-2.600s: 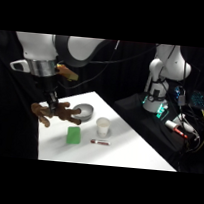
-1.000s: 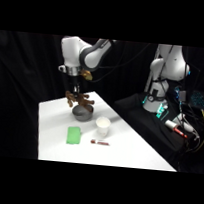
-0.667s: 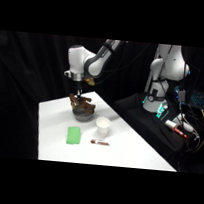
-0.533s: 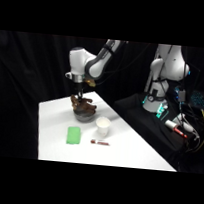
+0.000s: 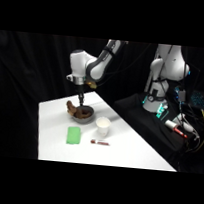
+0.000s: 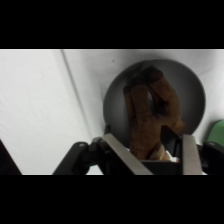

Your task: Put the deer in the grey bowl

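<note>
The grey bowl (image 5: 87, 118) stands on the white table, left of its middle. My gripper (image 5: 81, 101) comes straight down over it and is opening to let go of the dark brown deer (image 5: 74, 108). The deer sits low in the bowl, with one end poking out over the left rim. In the wrist view the deer (image 6: 150, 112) lies across the round grey bowl (image 6: 192, 90), and its near end is between the two fingers of my gripper (image 6: 150, 144).
A white cup (image 5: 102, 127) stands just right of the bowl. A green block (image 5: 74, 134) and a thin red-brown stick (image 5: 100, 142) lie nearer the front. The arm's base (image 5: 162, 75) and cables are at the right.
The gripper carried the deer from the table's left side to above the bowl and lowered it in. Over the last half second it has hardly moved.
</note>
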Available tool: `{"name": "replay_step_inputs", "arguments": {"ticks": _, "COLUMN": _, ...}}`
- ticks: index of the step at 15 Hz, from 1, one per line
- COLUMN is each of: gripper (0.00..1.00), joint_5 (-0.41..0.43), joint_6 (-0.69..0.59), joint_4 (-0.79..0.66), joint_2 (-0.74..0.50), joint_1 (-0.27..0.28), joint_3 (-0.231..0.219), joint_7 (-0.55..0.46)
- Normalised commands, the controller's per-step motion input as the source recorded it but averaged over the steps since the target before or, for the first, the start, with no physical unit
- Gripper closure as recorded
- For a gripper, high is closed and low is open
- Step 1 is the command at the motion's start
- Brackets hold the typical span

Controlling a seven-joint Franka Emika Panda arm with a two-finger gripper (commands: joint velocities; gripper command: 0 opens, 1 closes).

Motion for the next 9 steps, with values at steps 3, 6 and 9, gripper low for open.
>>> {"name": "replay_step_inputs", "arguments": {"ticks": 3, "gripper": 0.00, "joint_5": -0.060, "joint_6": -0.11, "joint_4": -0.05, "joint_2": -0.25, "joint_1": 0.065, "joint_3": -0.025, "joint_7": 0.00}}
{"name": "replay_step_inputs", "arguments": {"ticks": 6, "gripper": 0.00, "joint_5": -0.122, "joint_6": -0.29, "joint_4": -0.03, "joint_2": -0.37, "joint_1": 0.076, "joint_3": -0.034, "joint_7": -0.04}}
{"name": "replay_step_inputs", "arguments": {"ticks": 9, "gripper": 0.00, "joint_5": -0.086, "joint_6": -0.38, "joint_4": -0.01, "joint_2": -0.42, "joint_1": 0.068, "joint_3": -0.005, "joint_7": -0.07}}
